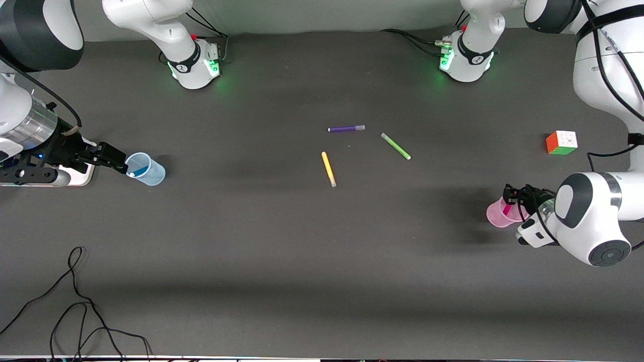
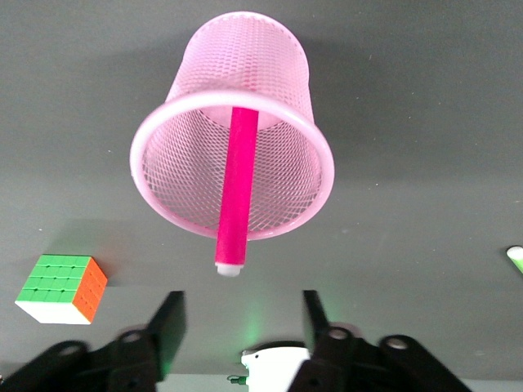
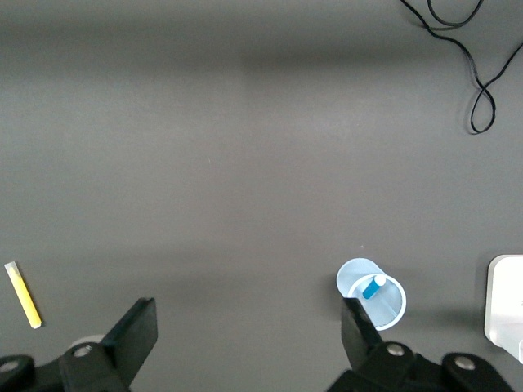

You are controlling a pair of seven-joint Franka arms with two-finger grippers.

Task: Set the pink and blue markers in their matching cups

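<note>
The pink marker [image 2: 237, 184] stands in the pink cup [image 2: 274, 77] at the left arm's end of the table; its pale end sticks out over the rim. My left gripper [image 2: 241, 322] is open and empty above that cup [image 1: 498, 213]. The blue marker [image 3: 372, 287] leans inside the pale blue cup [image 3: 391, 309] at the right arm's end. My right gripper [image 3: 245, 331] is open and empty, over the table beside that cup [image 1: 146, 169]. In the front view the left gripper [image 1: 513, 193] partly covers the pink cup, and the right gripper [image 1: 113, 158] is at the blue cup's rim.
Purple [image 1: 346, 128], green [image 1: 395, 146] and yellow [image 1: 328, 169] markers lie mid-table. A colour cube [image 1: 561, 143] sits near the left arm's end. A black cable [image 1: 75, 301] lies nearest the front camera at the right arm's end. A white block [image 3: 507, 306] lies beside the blue cup.
</note>
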